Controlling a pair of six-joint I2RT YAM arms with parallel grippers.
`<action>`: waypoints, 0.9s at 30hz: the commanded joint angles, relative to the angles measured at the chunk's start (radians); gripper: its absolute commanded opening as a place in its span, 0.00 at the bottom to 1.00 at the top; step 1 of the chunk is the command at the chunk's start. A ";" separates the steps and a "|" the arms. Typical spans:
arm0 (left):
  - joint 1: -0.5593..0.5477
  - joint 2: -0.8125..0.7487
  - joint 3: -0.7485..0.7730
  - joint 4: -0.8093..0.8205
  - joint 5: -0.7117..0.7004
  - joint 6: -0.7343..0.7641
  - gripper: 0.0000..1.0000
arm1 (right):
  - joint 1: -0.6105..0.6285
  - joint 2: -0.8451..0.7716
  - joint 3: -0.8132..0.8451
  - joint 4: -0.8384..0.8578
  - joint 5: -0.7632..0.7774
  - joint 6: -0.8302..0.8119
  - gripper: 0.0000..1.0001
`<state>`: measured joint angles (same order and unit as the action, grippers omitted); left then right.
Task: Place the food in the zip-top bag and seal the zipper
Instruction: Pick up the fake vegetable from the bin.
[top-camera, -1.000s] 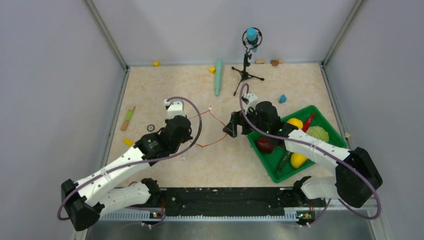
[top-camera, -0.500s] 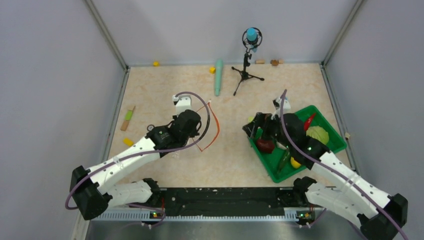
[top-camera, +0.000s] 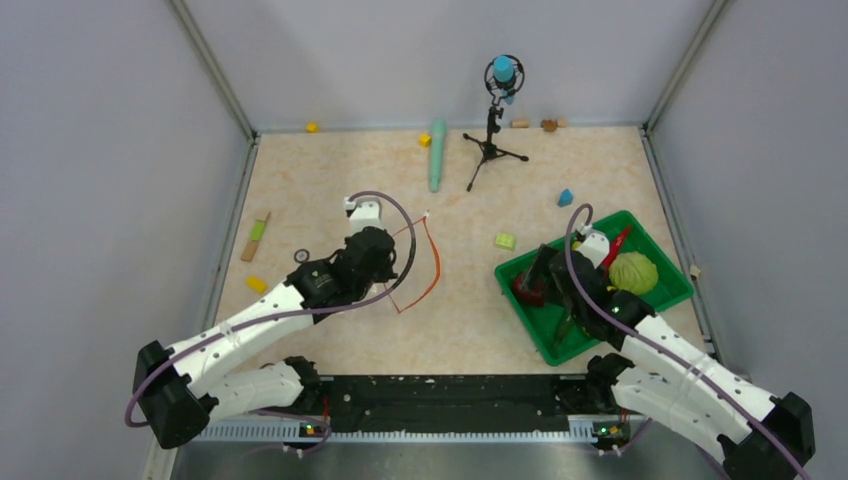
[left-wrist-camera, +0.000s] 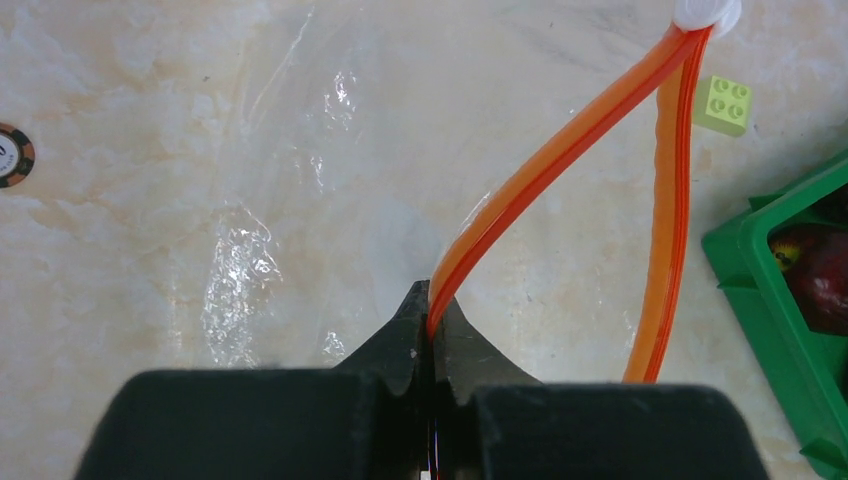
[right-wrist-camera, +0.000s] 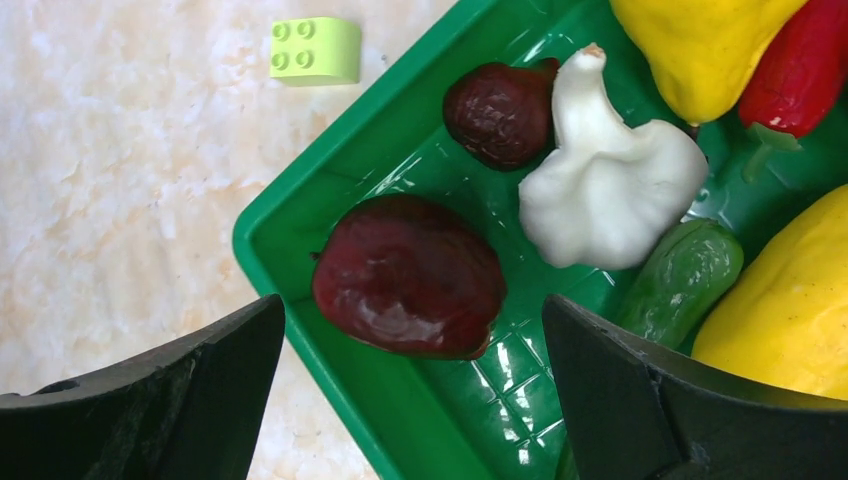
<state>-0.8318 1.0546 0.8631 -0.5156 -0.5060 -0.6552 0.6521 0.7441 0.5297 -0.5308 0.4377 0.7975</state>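
The clear zip-top bag (top-camera: 405, 270) is held up by my left gripper, mouth open in a narrow loop. Its orange-red zipper (left-wrist-camera: 560, 160) runs up to the white slider (left-wrist-camera: 705, 12). My left gripper (left-wrist-camera: 432, 315) is shut on one side of the zipper strip; it also shows in the top view (top-camera: 392, 250). My right gripper (right-wrist-camera: 410, 330) is open, above a dark red round piece (right-wrist-camera: 408, 275) in the green tray (right-wrist-camera: 440, 430). The tray also holds a white garlic bulb (right-wrist-camera: 610, 180), yellow pieces (right-wrist-camera: 700, 40), a red chili (right-wrist-camera: 800, 70) and a green leafy ball (top-camera: 634, 272).
A lime block (top-camera: 505, 241) lies between bag and tray. A blue block (top-camera: 565, 197), a teal stick (top-camera: 437, 153) and a small tripod stand (top-camera: 490, 140) stand further back. A ring (top-camera: 301, 255) and small pieces (top-camera: 257, 284) lie at the left.
My right gripper has left the bag's mouth and moved right and nearer, over the tray. The bag's mouth has narrowed. My left gripper keeps its hold on the strip.
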 joint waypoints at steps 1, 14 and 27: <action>0.003 -0.007 -0.017 0.071 0.043 0.014 0.00 | -0.005 0.030 -0.023 0.024 0.082 0.106 0.99; 0.003 0.018 -0.015 0.075 0.083 0.019 0.00 | -0.005 0.111 -0.081 0.187 0.059 0.177 0.99; 0.003 -0.007 -0.039 0.101 0.085 0.028 0.00 | -0.005 0.263 -0.085 0.230 0.064 0.231 0.99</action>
<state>-0.8318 1.0737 0.8394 -0.4686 -0.4263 -0.6399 0.6521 0.9649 0.4450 -0.3302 0.4717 0.9970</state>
